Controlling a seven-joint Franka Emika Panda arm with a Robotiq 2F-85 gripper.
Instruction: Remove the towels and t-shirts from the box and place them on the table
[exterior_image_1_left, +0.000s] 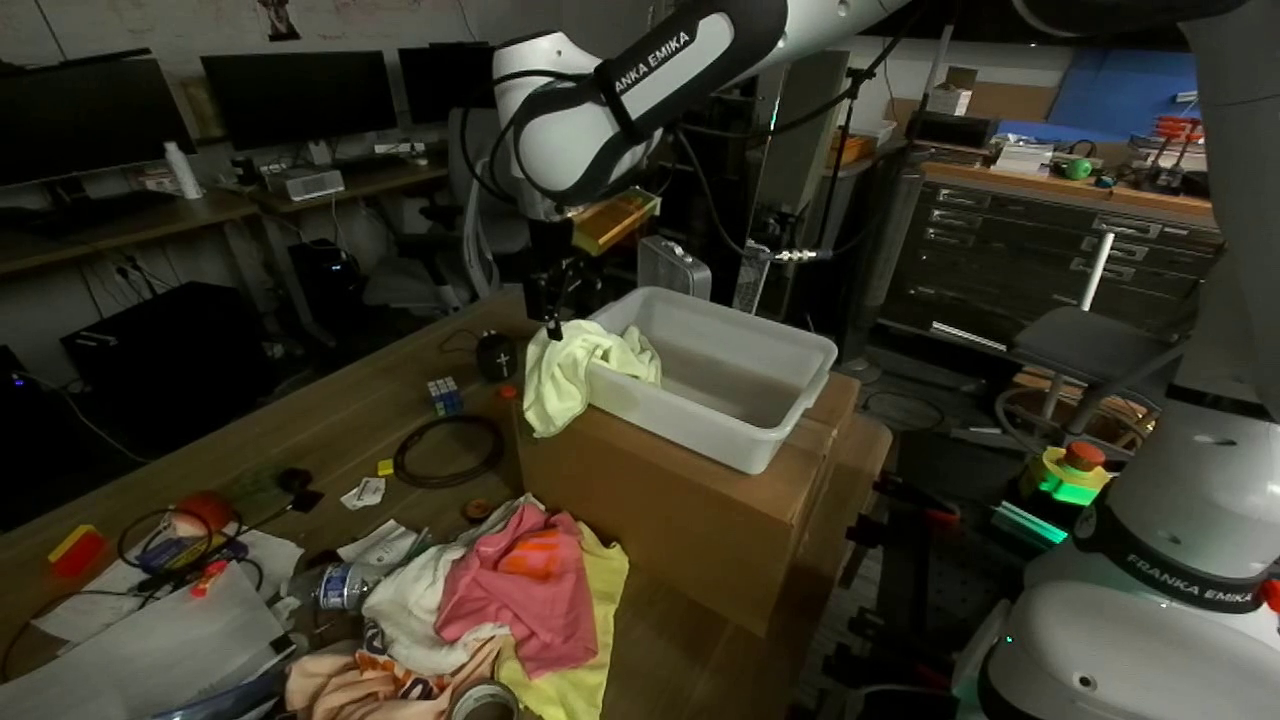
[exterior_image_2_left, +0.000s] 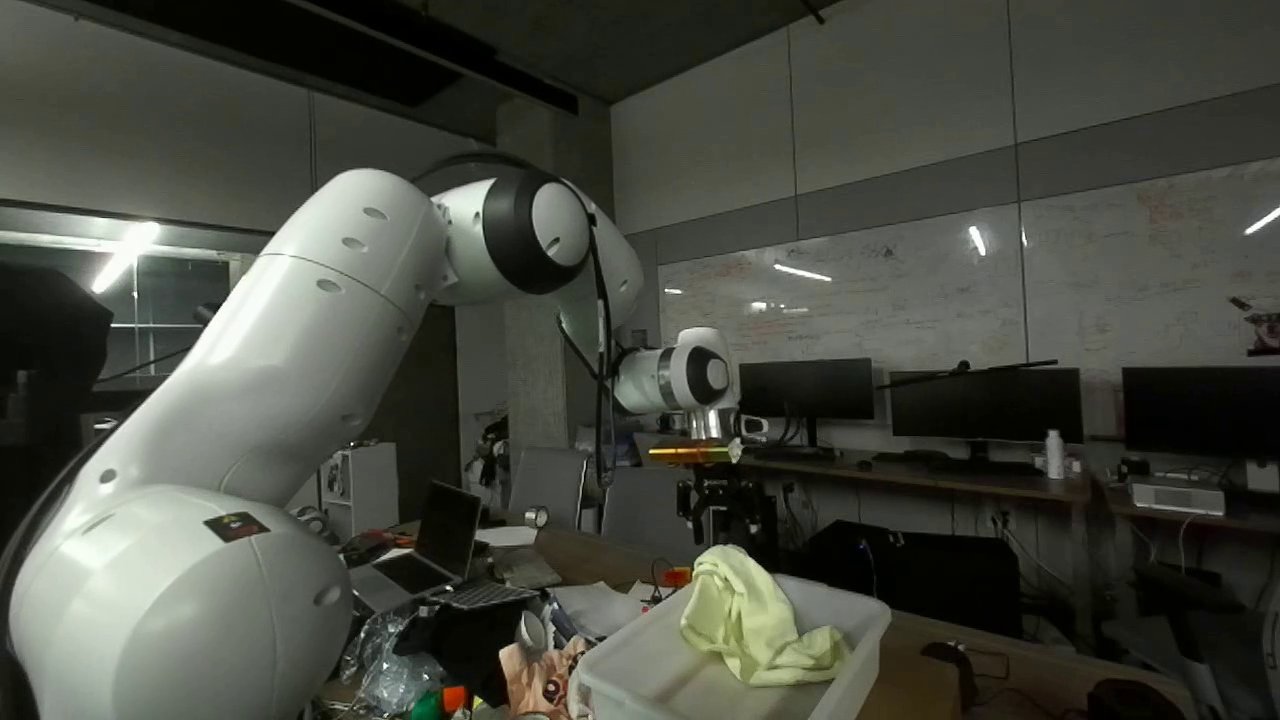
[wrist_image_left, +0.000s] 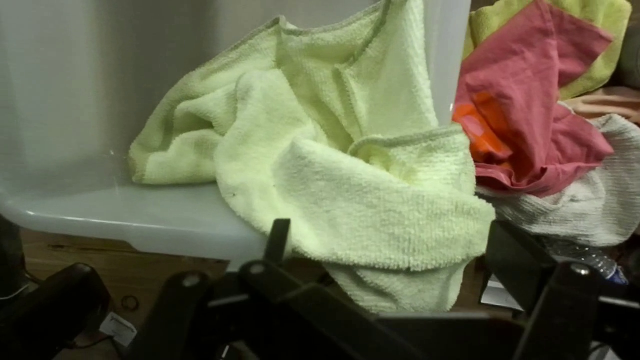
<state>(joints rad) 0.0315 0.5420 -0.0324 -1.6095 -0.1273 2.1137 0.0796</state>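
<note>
lying below the hand, a towel overhangs the tub.

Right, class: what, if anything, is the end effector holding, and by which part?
Nothing: the end effector is open, its fingers apart, and the pale green towel hangs over the edge of the tub.

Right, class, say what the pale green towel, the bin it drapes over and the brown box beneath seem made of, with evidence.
Pale green towel: matte, likely terry or microfibre; fuzzy, ribbed pile, exact fibre unclear.
Bin: probably plastic, semi-gloss; smooth whitish walls, highlights along the rim.
Brown box: apparently cardboard, matte; flat brown faces, crisp edges.
</note>
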